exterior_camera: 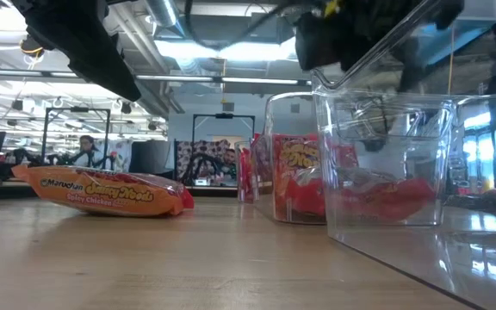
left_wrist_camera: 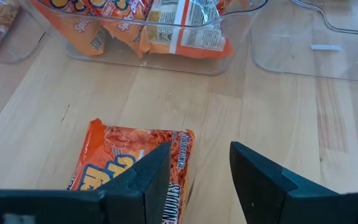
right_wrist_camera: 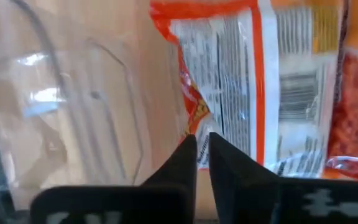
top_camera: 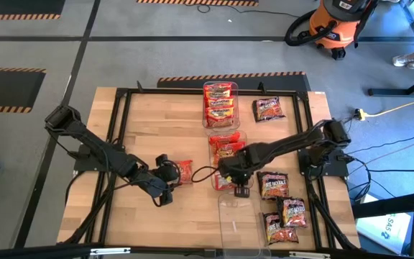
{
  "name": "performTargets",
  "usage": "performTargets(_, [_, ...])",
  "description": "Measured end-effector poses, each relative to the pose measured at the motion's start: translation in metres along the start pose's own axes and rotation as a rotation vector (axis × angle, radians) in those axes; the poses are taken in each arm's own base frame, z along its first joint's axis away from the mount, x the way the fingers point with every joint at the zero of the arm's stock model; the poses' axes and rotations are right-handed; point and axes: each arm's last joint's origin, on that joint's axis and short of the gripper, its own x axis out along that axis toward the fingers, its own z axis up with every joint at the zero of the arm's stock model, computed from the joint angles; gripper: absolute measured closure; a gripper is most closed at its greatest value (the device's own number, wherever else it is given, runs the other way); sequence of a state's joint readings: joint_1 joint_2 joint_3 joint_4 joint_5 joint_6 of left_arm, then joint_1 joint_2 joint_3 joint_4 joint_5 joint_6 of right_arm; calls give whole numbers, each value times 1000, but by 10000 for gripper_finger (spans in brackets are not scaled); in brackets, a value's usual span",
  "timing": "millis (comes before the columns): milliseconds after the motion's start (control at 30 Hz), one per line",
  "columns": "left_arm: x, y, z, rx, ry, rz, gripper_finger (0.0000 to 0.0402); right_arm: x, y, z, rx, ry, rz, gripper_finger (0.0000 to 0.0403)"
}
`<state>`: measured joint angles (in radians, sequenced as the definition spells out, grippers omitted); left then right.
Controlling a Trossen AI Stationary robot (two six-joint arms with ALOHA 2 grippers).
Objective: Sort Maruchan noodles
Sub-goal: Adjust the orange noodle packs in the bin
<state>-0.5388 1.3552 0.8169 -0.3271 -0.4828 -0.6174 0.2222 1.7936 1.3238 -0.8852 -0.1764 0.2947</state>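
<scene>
Nearest the low camera, an empty clear bin waits; just behind it the right gripper, jaws nearly shut on nothing visible, hangs at the middle bin, partly filled like the far bin, while the left gripper hovers half-open, empty, over a loose orange packet, and dark packets beside the empty bin stay unsorted.

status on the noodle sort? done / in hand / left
Done: far bin filled, middle bin partly. In hand: right gripper, nearly shut, empty at the middle bin; left gripper open by an orange packet. Left: four dark packets loose.
</scene>
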Motion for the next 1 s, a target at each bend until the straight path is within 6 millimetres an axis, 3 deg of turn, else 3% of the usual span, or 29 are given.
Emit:
performTargets(100, [0,0,0,0,0,0,243,-7,3,6,-45,-44,11,348])
performTargets(233, [0,0,0,1,0,0,243,-3,6,12,-87,-105,-31,262])
performTargets(433, [0,0,0,21,1,0,243,20,6,13,-103,-100,-256,124])
performTargets(600, [0,0,0,21,1,0,243,39,3,16,-99,-46,-251,60])
performTargets(700, [0,0,0,18,0,0,243,48,2,17,-97,-29,-241,59])
performTargets(767, [0,0,0,17,-1,0,243,50,2,18,-99,-28,-239,81])
performTargets(1000, [2,4,3,5,-3,12,243,51,2,19,-134,-37,-243,246])
